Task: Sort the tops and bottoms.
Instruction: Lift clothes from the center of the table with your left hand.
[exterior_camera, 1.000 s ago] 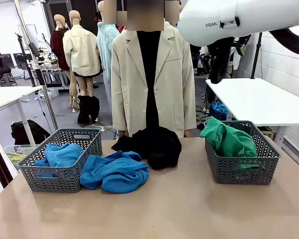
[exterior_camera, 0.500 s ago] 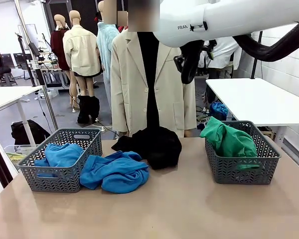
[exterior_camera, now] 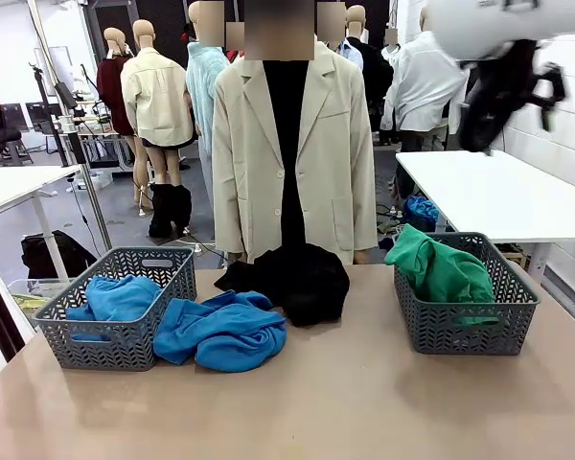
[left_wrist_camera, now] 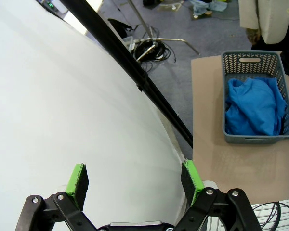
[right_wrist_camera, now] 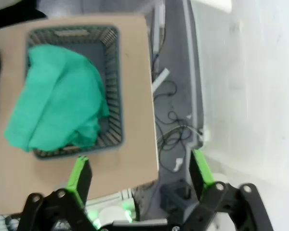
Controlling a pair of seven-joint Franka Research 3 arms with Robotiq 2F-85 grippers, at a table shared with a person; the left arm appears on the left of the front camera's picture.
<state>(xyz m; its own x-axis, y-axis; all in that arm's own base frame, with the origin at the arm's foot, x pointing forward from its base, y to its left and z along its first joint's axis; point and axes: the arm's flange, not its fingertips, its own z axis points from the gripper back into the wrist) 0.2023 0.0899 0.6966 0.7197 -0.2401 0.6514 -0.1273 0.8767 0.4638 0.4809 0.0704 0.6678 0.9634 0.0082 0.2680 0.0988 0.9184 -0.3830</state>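
One bright blue top (exterior_camera: 115, 297) lies in the left grey basket (exterior_camera: 105, 350); the larger blue top (exterior_camera: 225, 331) is heaped on the table beside it. A black bottom (exterior_camera: 302, 278) sits at the table's far middle. A green bottom (exterior_camera: 441, 268) fills the right grey basket (exterior_camera: 460, 335). My right gripper (right_wrist_camera: 139, 171) is open and empty, high above the green bottom (right_wrist_camera: 62, 101) and its basket (right_wrist_camera: 113, 72). My left gripper (left_wrist_camera: 135, 178) is open and empty, well off to the side of the basket (left_wrist_camera: 253, 60) with the blue top (left_wrist_camera: 253, 103).
A person in a beige jacket (exterior_camera: 335, 153) stands at the table's far edge, just behind the black garment. My right arm (exterior_camera: 498, 86) hangs at the upper right. A broad white surface (left_wrist_camera: 62, 96) lies close behind the left fingers. The table's near half (exterior_camera: 316, 412) is bare.
My right arm has swung across the top of the front view, from the middle to the upper right. The garments and baskets have not moved.
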